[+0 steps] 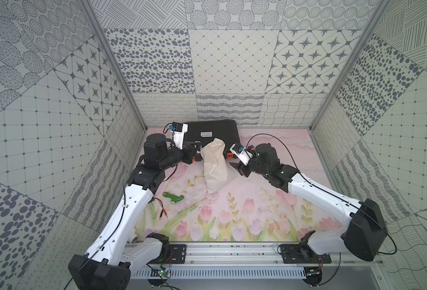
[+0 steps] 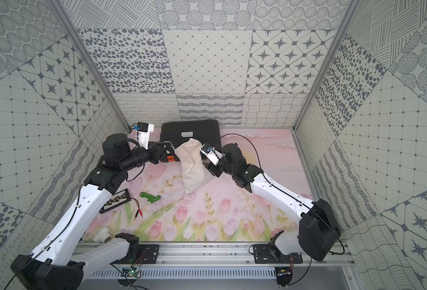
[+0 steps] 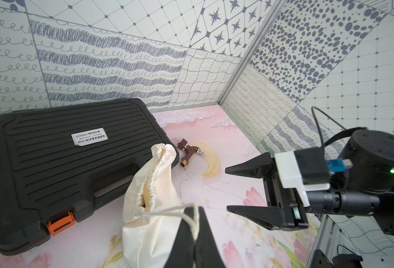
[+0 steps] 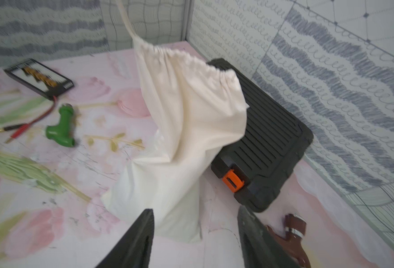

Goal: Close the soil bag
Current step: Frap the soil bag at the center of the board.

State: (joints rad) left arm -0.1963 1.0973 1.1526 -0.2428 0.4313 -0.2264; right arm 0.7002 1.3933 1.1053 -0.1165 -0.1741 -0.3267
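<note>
Your left gripper [image 1: 197,146] sits pressed together on the thin cord [image 1: 199,144] at the left of the mouth of the soil bag [image 1: 213,165], as both top views show. The soil bag stands mid-scene on the floral mat [image 1: 245,213], just on the near side of the black case [image 1: 212,133], and its mouth leans up over the case's near edge. Your right gripper [image 2: 211,169] is spread just beside the bag's right side. A green fitting [image 2: 150,197] lies near-left of the bag. In the left wrist view, the left gripper [image 3: 192,208] pinches the cord [image 3: 168,210], which runs taut from the puckered mouth. A gap shows in that mouth. The right gripper [image 3: 226,189] hangs wide apart beyond the bag, and a brown fitting [image 3: 189,152] lies beside the case. In the right wrist view, the right gripper [image 4: 195,208] holds nothing, and the bag [image 4: 186,104] rises straight ahead of it.
</note>
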